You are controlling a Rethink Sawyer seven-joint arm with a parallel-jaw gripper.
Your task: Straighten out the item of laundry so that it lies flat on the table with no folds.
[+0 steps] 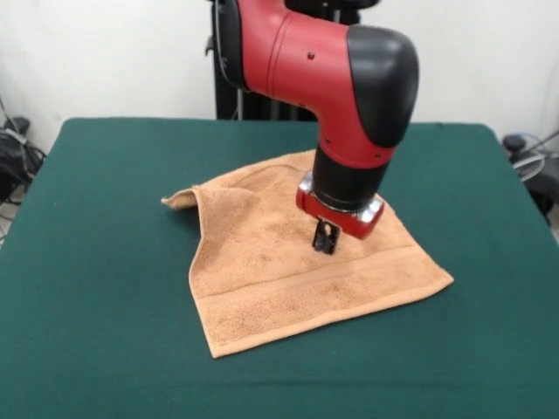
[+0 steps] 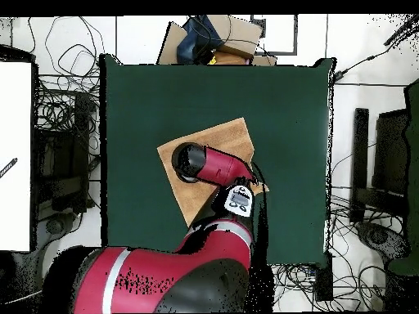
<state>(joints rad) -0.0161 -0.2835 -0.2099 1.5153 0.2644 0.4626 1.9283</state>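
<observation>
towel (image 1: 288,262) on table (image 1: 96,262), no readable writing; front view alone shows gripper (image 1: 325,237), finger state unclear, one corner folded.

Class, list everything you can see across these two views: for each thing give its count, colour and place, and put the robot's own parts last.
towel: one, light orange-tan, mid-table, its far-left corner folded over.
table: one, dark green top, filling the front view.
cables: many, black, on the floor around the table in the overhead view.
cardboard box: one, brown, beyond the table's far edge in the overhead view.
white panel: one, at the overhead view's left edge.
arm: one, red and black, reaching down over the towel.
gripper: one, black, just above or on the towel's middle.
</observation>
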